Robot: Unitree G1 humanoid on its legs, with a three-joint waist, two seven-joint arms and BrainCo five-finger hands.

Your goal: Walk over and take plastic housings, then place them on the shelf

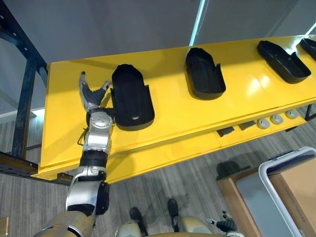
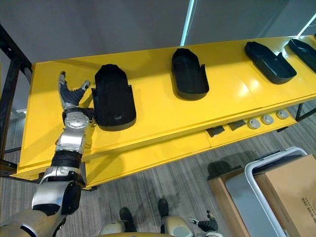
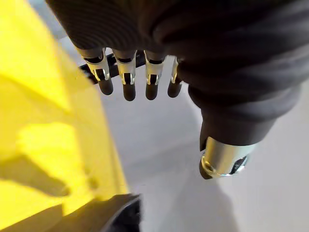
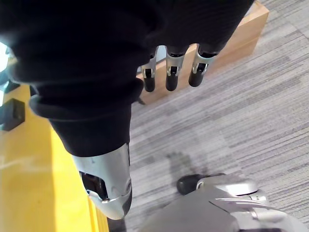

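My left hand (image 1: 94,98) is over the yellow shelf (image 1: 197,123), fingers spread and empty, just left of the leftmost black plastic housing (image 1: 131,96). More housings (image 1: 204,73) lie farther right along it. My right hand (image 4: 170,70) hangs over the floor (image 4: 241,121), fingers relaxed.

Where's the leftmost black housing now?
Eye views: the leftmost housing lies near the left end of the yellow shelf, just right of the open left hand, the next housing farther right.
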